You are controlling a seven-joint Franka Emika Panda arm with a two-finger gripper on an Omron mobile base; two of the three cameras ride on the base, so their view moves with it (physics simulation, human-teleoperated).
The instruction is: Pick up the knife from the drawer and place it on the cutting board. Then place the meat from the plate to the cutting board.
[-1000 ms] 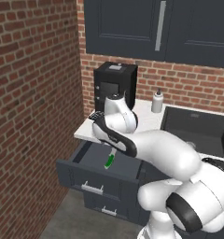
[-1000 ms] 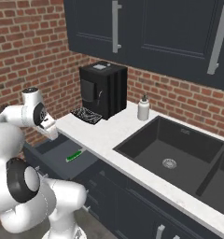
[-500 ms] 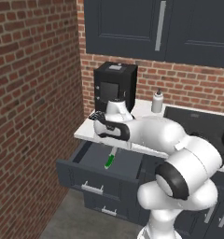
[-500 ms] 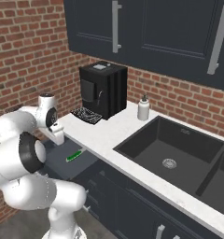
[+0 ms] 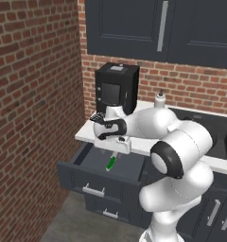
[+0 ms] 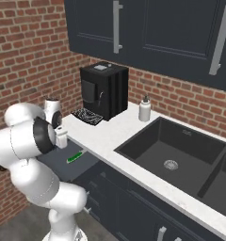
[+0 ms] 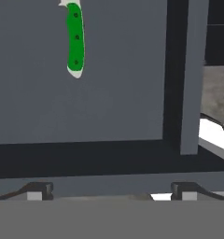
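The drawer [image 5: 89, 176] stands pulled out below the white counter's left end. On its grey floor [image 7: 114, 93] lies the knife [image 5: 110, 163] [image 6: 75, 157], its green handle [image 7: 75, 39] near the top left of the hand view, blade running off the top edge. My gripper [image 5: 116, 152] [image 6: 61, 141] hangs just above the drawer, pointing down, a little to one side of the knife. Its fingertips [image 7: 37, 190] stand wide apart; the gripper [image 7: 111, 191] is open and holds nothing. The cutting board, the meat and the plate are out of view.
A black coffee machine [image 5: 116, 90] [image 6: 104, 89] stands on the white counter [image 6: 110, 136] right behind the drawer. A soap bottle [image 6: 144, 109] and a dark sink [image 6: 176, 155] lie to the right. A brick wall [image 5: 30, 118] closes the left side.
The hand has dropped a little and come in over the open drawer while the elbow swung round. The knife lies where it was and the jaws have stayed wide.
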